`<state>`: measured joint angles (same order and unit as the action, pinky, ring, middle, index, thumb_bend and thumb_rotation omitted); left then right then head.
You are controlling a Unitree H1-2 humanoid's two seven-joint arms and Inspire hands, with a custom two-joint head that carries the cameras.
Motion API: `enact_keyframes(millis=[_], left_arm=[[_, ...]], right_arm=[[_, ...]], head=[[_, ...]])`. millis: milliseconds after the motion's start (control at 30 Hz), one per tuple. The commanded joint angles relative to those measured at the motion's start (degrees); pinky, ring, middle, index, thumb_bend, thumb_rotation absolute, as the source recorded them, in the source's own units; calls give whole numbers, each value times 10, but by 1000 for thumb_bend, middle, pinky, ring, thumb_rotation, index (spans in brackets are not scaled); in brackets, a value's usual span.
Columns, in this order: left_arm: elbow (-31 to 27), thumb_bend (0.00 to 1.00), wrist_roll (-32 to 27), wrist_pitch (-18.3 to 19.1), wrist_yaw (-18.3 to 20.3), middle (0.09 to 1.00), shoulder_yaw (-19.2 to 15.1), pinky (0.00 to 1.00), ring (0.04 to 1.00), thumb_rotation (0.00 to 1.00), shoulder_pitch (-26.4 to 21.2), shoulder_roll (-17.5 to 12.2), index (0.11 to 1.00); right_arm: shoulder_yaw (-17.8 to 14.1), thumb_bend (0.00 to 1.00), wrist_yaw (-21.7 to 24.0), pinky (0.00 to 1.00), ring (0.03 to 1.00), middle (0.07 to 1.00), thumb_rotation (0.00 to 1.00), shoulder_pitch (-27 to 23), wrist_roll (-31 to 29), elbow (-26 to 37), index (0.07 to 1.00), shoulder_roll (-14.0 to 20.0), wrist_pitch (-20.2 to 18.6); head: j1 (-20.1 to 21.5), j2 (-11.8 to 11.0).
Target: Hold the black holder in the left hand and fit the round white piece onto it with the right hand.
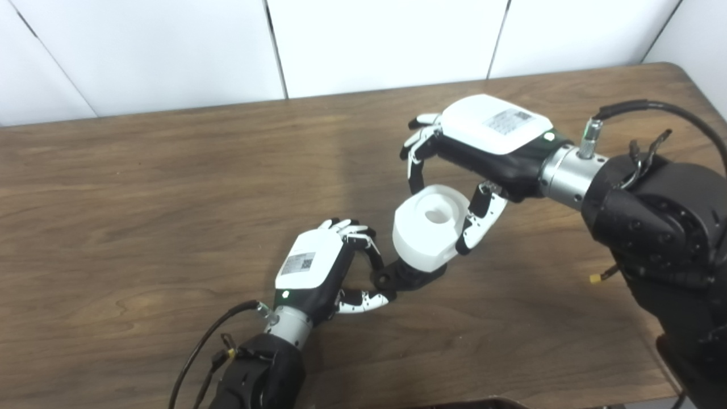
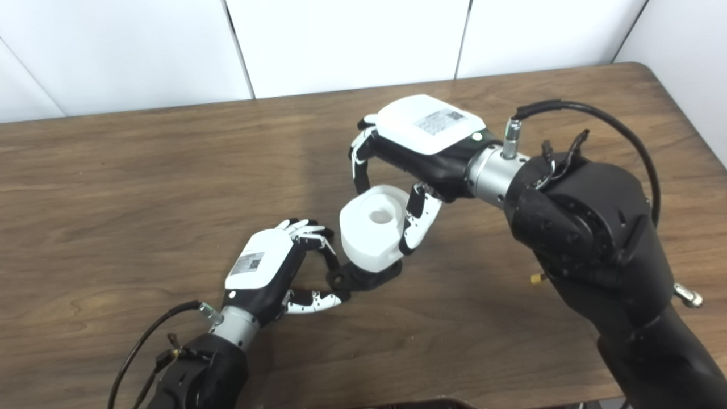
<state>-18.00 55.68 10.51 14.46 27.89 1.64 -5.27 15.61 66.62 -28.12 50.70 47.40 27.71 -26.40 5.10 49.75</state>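
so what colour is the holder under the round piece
Black holder, clearest in the left eye view.

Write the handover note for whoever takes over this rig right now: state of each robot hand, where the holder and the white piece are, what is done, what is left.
Left robot hand: shut on the black holder, pinching its near end low over the wooden table.
Right robot hand: shut on the round white piece, fingers and thumb on opposite sides.
Done: both parts grasped; the white piece is held tilted over the holder.
Left: whether it is fully seated cannot be told; level it, press it home, then release.
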Motion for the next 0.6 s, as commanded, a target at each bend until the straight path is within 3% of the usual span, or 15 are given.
enact_keyframes(millis=[0,567], left_arm=[[-6,517,4,-1,2,810,2,952,889,56,-7,5,487],[-12,517,5,2,8,812,3,953,891,56,-8,6,487]], right_arm=[[0,525,36,840,940,809,136,-14,6,7,482,8,0],[15,526,-2,848,940,814,139,5,19,-9,481,-10,15]], head=[[0,0],[0,3]])
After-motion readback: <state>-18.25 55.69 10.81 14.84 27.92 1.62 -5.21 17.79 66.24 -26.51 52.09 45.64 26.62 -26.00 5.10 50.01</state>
